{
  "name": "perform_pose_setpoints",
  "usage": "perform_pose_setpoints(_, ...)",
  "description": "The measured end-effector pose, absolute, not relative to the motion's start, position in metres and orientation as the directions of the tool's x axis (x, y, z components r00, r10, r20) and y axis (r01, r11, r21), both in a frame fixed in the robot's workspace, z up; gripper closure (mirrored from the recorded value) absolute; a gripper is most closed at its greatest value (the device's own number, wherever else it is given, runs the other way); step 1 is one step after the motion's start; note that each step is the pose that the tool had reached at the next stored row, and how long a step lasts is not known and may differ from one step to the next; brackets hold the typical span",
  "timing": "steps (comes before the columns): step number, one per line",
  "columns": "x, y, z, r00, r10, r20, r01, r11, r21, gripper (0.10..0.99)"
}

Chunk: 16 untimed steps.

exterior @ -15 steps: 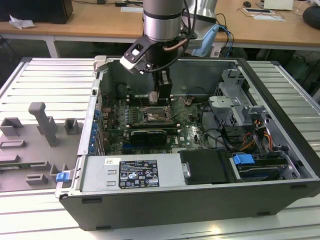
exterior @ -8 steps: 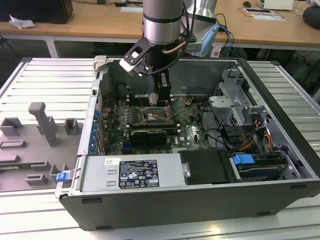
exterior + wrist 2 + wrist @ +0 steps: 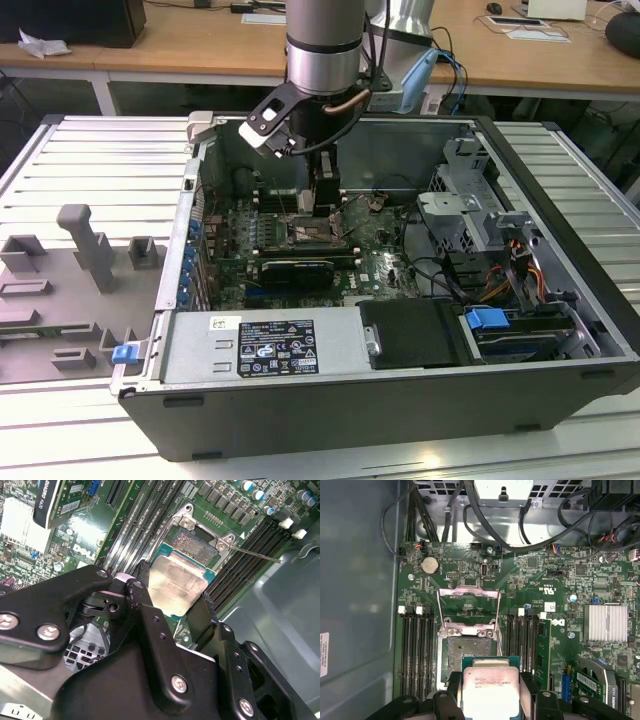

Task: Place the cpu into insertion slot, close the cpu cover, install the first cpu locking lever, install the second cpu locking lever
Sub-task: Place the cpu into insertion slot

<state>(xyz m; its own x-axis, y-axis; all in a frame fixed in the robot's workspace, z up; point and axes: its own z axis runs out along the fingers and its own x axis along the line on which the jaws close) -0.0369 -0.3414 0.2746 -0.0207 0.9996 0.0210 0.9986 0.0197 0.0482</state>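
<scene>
The first step is in hand: the cpu [image 3: 177, 582] is not yet in its slot. The end effector [image 3: 320, 205] reaches down into the open computer case [image 3: 560, 330], which stands on a ribbed metal counter [image 3: 90, 150], and its two black fingers [image 3: 148, 617] pinch the chip by opposite edges with its dull metal top facing the wrist cameras. In both wrist views the chip hangs over the motherboard [image 3: 560, 580], partly over the near edge of the insertion slot [image 3: 462, 652] and apart from it, so the bare contact field shows beyond it. The cpu cover [image 3: 468, 591] lies swung back on its hinge at the far side of the slot, leaving the opening free. A thin locking lever [image 3: 260, 555] stands out sideways from one socket corner, so both lever steps look undone, as does the closing. As a judgement, seating the chip calls for squaring its edges to the slot frame, centring it, and bringing it down level without scraping the contacts; the offset seen here suggests a short sideways correction is needed. Counted: one cpu, one slot, one cover, one end effector with two fingers, one lever clearly made out, one round coin battery [image 3: 430, 565], one finned heat sink [image 3: 605, 622], one long black card [image 3: 297, 270], and a bank of memory slots [image 3: 417, 655] on each side of the socket
</scene>
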Motion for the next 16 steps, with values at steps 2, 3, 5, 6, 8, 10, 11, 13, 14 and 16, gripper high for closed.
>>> perform_pose_setpoints(2, -0.037, -0.341, 0.274, -0.017, 1.000, 0.021, 0.999, 0.016, 0.048, 0.545)
perform_pose_setpoints(3, -0.037, -0.341, 0.273, -0.015, 1.000, 0.021, 0.999, 0.014, 0.048, 0.545)
perform_pose_setpoints(5, -0.037, -0.341, 0.271, -0.010, 1.000, 0.021, 0.999, 0.009, 0.048, 0.545)
perform_pose_setpoints(6, -0.037, -0.341, 0.271, -0.008, 1.000, 0.021, 0.999, 0.007, 0.048, 0.545)
perform_pose_setpoints(8, -0.037, -0.341, 0.270, -0.003, 1.000, 0.021, 0.999, 0.002, 0.048, 0.545)
perform_pose_setpoints(10, -0.037, -0.341, 0.269, 0.000, 1.000, 0.021, 0.999, -0.001, 0.048, 0.545)
perform_pose_setpoints(11, -0.037, -0.341, 0.268, 0.002, 1.000, 0.021, 0.999, -0.003, 0.048, 0.545)
perform_pose_setpoints(13, -0.037, -0.341, 0.267, 0.006, 1.000, 0.021, 0.999, -0.007, 0.048, 0.545)
perform_pose_setpoints(14, -0.037, -0.341, 0.266, 0.007, 1.000, 0.021, 0.999, -0.008, 0.048, 0.545)
perform_pose_setpoints(16, -0.037, -0.341, 0.262, 0.015, 1.000, 0.021, 0.999, -0.016, 0.048, 0.545)
